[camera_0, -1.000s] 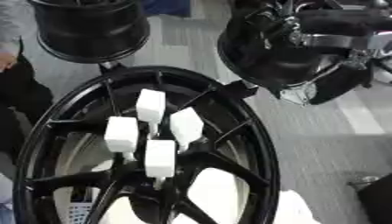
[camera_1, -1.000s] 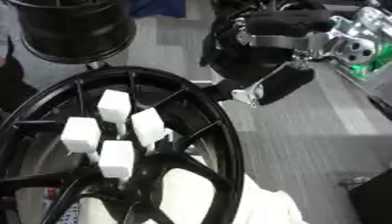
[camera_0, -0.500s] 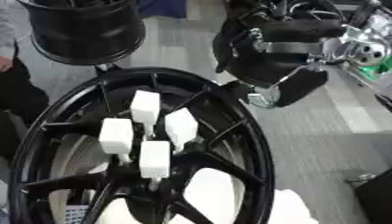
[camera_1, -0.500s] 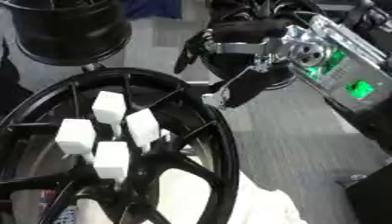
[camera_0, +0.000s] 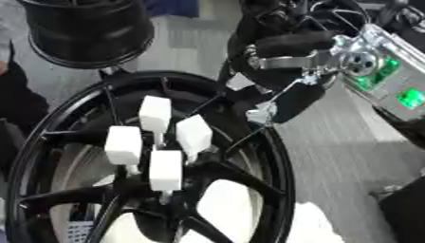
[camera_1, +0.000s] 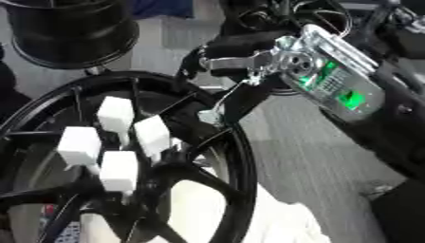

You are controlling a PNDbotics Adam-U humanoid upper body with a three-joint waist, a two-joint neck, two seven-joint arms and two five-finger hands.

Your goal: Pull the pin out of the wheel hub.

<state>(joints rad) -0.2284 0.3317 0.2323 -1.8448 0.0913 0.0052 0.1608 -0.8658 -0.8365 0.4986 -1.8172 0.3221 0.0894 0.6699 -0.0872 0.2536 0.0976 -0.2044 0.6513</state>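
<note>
Hub [camera_0: 274,156]: a black spoked wheel filling the lower left of both views, its rim curving up toward the middle of the picture.
Pins [camera_0: 155,113]: four white blocks stand clustered round the hub's centre on thin stems; one at the top, one to the left [camera_0: 124,144], one to the right [camera_0: 193,133], one lowest [camera_0: 165,170]. All four sit in the hub.
Right robot hand [camera_0: 291,95]: comes in from the upper right and hangs over the hub's upper right rim, near the pins but apart from them. Dark fingers point down and left toward the rim; whether they are curled or straight cannot be told, and nothing is seen in its hold.
Right wrist [camera_1: 332,85]: a silver plate with green lights, tilted, just behind the hand.
Left robot hand: shows in neither view.
Second wheel [camera_0: 87,28]: a black rim standing at the upper left, behind the hub.
Floor [camera_0: 332,156]: grey, to the right of the hub.
White patch [camera_1: 282,223]: pale cloth-like shape below the hub's lower right edge.
</note>
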